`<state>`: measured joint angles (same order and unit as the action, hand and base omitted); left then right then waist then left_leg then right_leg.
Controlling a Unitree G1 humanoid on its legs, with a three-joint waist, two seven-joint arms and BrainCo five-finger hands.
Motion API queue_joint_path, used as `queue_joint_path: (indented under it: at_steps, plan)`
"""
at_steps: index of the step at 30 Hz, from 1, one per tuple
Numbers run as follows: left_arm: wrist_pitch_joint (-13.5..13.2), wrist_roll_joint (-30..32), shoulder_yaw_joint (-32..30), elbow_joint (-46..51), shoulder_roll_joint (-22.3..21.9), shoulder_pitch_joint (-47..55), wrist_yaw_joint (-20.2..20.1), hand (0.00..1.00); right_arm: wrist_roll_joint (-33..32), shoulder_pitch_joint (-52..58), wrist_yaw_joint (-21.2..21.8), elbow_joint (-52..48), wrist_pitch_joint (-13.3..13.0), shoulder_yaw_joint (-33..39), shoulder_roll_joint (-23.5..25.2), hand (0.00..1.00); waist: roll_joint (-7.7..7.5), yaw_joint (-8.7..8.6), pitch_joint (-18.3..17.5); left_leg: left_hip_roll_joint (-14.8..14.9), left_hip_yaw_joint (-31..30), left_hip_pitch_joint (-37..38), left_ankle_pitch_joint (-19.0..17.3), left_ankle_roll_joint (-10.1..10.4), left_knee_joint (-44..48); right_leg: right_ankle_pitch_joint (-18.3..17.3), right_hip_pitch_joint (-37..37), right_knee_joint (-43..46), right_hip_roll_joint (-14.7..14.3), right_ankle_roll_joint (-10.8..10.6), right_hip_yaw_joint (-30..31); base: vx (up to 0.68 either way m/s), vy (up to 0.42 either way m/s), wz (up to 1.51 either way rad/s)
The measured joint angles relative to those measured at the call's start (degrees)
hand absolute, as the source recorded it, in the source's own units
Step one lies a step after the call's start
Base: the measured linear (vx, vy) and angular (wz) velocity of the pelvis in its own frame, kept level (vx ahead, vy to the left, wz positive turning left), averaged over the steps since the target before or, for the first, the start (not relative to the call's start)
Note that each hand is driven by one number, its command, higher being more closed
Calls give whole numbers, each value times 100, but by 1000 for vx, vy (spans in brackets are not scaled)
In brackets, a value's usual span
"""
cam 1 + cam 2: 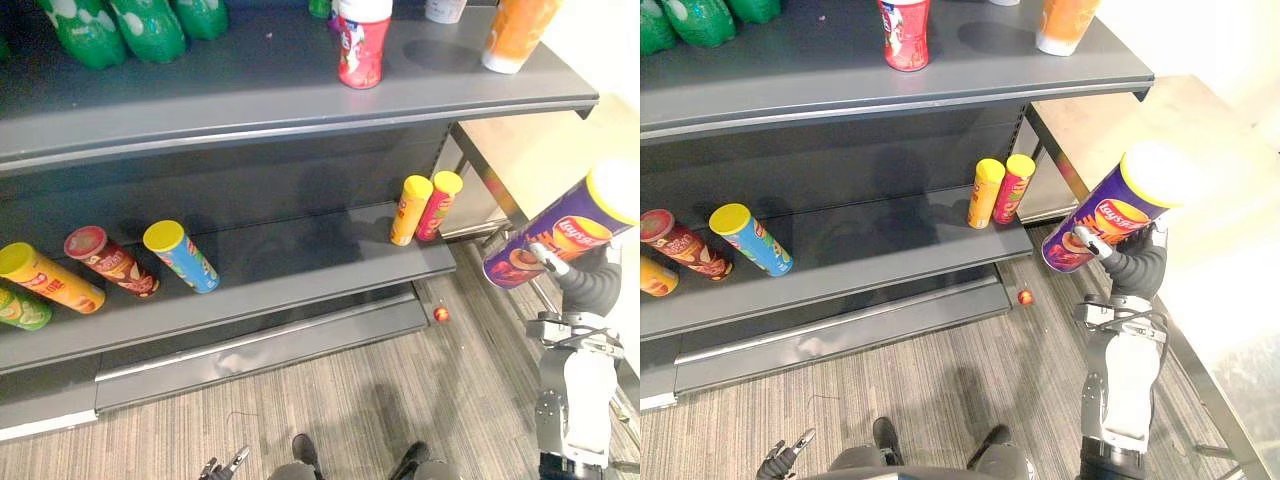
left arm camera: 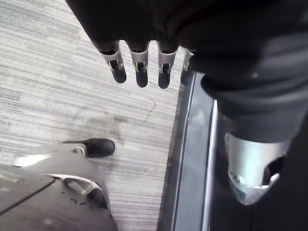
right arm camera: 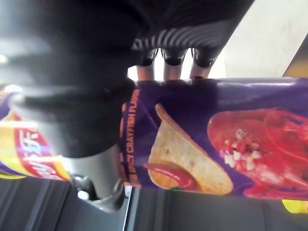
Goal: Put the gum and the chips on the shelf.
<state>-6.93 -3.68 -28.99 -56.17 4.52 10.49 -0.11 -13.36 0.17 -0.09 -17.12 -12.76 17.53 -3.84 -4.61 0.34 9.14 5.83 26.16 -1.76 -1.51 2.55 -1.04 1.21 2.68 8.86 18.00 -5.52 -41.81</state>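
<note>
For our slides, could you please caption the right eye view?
The right hand holds a purple, yellow-lidded chip can beside the grey metal shelf.

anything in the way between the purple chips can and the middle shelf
Partly. The purple chips can in the right hand is off the middle shelf's right end, and a yellow can and a red can stand side by side there. The shelf just left of them is bare.
</note>
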Motion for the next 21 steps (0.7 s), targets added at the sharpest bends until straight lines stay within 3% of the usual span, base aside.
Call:
queue_joint_path:
  at_steps: [3,7,11,12,13,14,15,16,19,21]
  plan:
    - [-4,-4,-6,41,-22,-12,-16,0,0,-12,-3,6,-1,-158,0,100,-7,17,3,63,-21,-18,39,26,-24,64,-9,-33,-42,-2,-2,53,-56,5]
    - [-9,-65,208,236,-25,-75,-17,0,27,-105,2,16,2,-781,-23,100,7,205,51,403,-155,-614,-508,-43,1204,347,-102,-199,-177,24,-13,14,25,16]
    - [-11,-75,334,213,-24,-135,-6,0,300,-313,99,14,1,-1334,-27,100,65,293,154,228,-414,-568,-767,-157,1176,383,-157,402,145,2,18,-15,135,41]
    - [-11,-118,419,209,-18,-135,16,0,440,-307,107,14,2,-1437,-41,100,139,289,198,107,-610,-407,-735,-230,1022,504,40,1032,352,209,514,89,213,63]
    - [-16,-259,566,195,17,-128,56,0,459,-316,114,17,0,-1541,-67,100,301,289,266,91,-782,-297,-637,-267,911,406,496,1606,263,414,1633,94,213,65]
    - [-20,-285,640,179,29,-127,100,0,459,-316,123,15,-3,-1600,-65,100,372,282,278,105,-893,-302,-611,-292,878,171,630,1634,53,248,2221,86,170,78]
    - [-39,-289,659,140,130,-143,151,0,462,-313,151,13,-4,-1717,-59,100,349,229,260,47,-1041,-274,-476,-344,711,-73,780,1489,-297,108,3097,111,104,100]
    - [-38,-290,647,94,227,-148,199,0,462,-311,162,3,-4,-1864,-50,100,266,163,256,-97,-1232,-204,-341,-361,528,-185,808,1264,-448,48,3568,128,68,105]
    - [-39,-289,616,-54,288,-177,233,0,462,-242,220,-3,-4,-2181,36,100,94,153,178,-360,-1483,-110,-296,-345,432,-203,762,767,-528,13,3656,138,-26,90]
    - [-39,-289,596,-100,241,-183,228,0,462,-208,285,-4,-4,-2364,122,100,-15,174,109,-445,-1602,-86,-334,-272,438,13,605,161,-570,-138,3519,119,-106,45]
